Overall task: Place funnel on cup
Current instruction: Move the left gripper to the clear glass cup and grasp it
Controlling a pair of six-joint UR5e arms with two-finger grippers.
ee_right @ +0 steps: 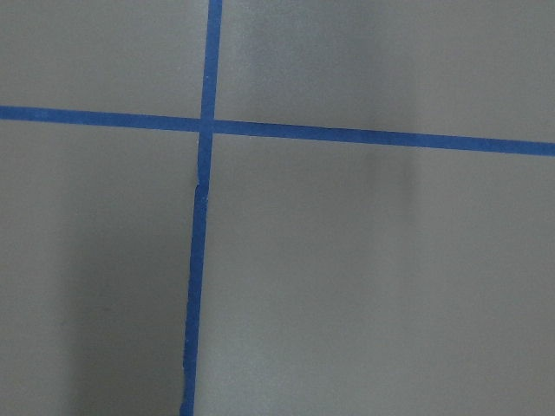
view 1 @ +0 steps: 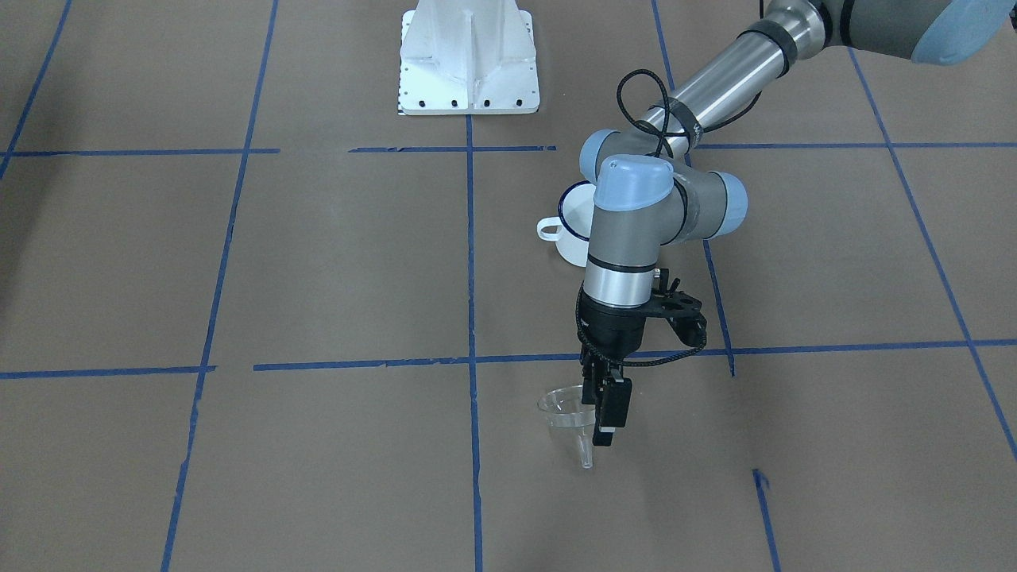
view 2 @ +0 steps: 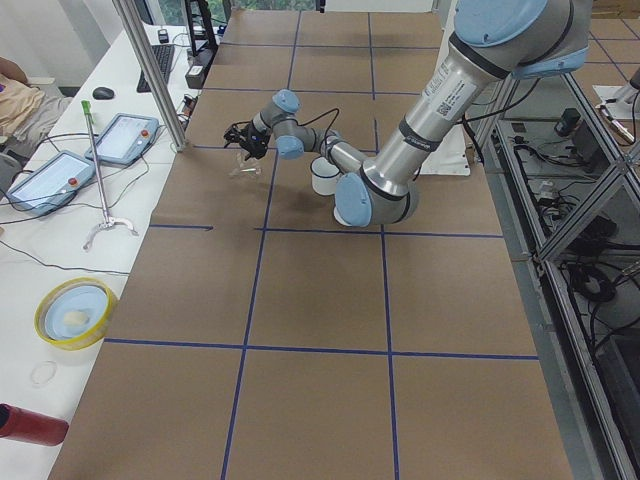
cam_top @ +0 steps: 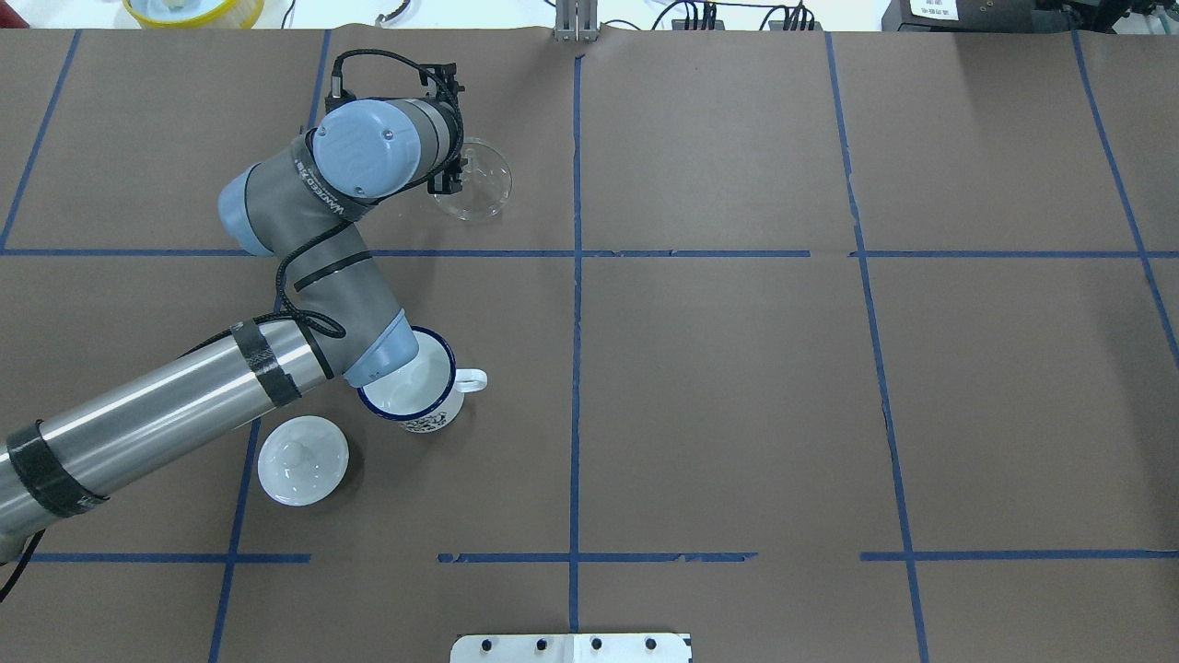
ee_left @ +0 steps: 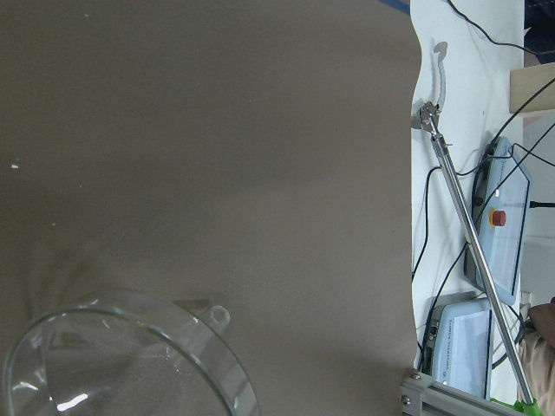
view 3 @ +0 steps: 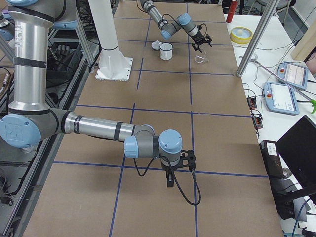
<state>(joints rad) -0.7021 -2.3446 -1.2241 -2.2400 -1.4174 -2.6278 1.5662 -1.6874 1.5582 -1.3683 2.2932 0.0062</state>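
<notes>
The clear funnel (view 1: 566,407) lies on its side on the brown table at its far side from the robot. My left gripper (view 1: 601,413) is still wide open, just starting to close on its rim from above. The funnel also shows in the overhead view (cam_top: 477,180) beside the left gripper (cam_top: 446,180), and its bowl fills the bottom left of the left wrist view (ee_left: 121,364). The white cup (cam_top: 416,391) with a blue rim stands upright nearer the robot, partly under my left arm's elbow. My right gripper (view 3: 170,179) shows only in the exterior right view, far from both; I cannot tell its state.
A round white domed lid (cam_top: 303,459) lies to the left of the cup. The white robot base plate (view 1: 469,59) stands at the table's near edge. A yellow bowl (cam_top: 193,9) and a metal post (view 2: 150,70) lie past the far edge.
</notes>
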